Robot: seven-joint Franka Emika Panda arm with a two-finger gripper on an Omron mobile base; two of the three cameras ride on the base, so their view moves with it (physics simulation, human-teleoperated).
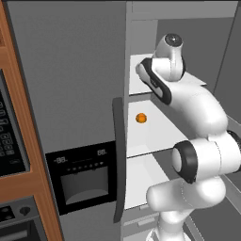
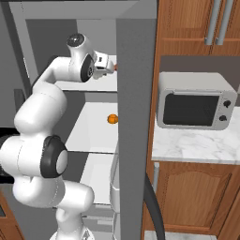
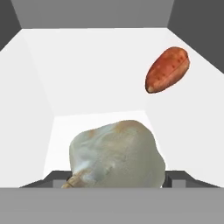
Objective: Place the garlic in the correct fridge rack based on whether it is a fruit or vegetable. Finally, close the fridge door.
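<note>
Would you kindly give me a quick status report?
Hand shut on garlic, inside upper fridge rack. Sweet potato ahead. Fridge door open.

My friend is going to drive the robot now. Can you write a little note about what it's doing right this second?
Gripper: reached into the upper fridge shelf; the garlic sits right at its fingertips, apparently held, grip not clearly visible.
Same shelf: an orange-brown sweet potato, lying past the garlic.
Shelf below: a small orange fruit.
Done: garlic brought to the vegetable shelf.
Left: set the garlic down, let go, pull the arm out, then close the fridge door, which is open.
</note>
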